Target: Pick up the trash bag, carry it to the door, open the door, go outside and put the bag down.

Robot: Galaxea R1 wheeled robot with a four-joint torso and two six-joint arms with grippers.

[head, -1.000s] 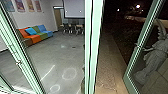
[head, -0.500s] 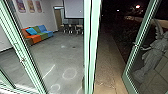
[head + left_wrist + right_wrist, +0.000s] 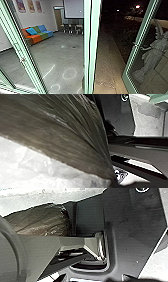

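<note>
"Where's the trash bag?"

"Up close to the robot. It's big in the left wrist view, brownish and see-through, its folds drawing together at one end. The right wrist view has part of it too, past a grey piece of the robot."

"And is the left claw gripping it?"

"I can't tell. Same for the right claw; I can't make out how wide either one is."

"What's ahead?"

"A pale green frame stands upright between two halves of the head view. On the left there's a grey floor, an orange, green and blue couch with a blue cushion on it, and chairs below a screen."

"On the right?"

"A paved path in the dark, then a glass door in a green frame, with a grey statue seen through it."
</note>
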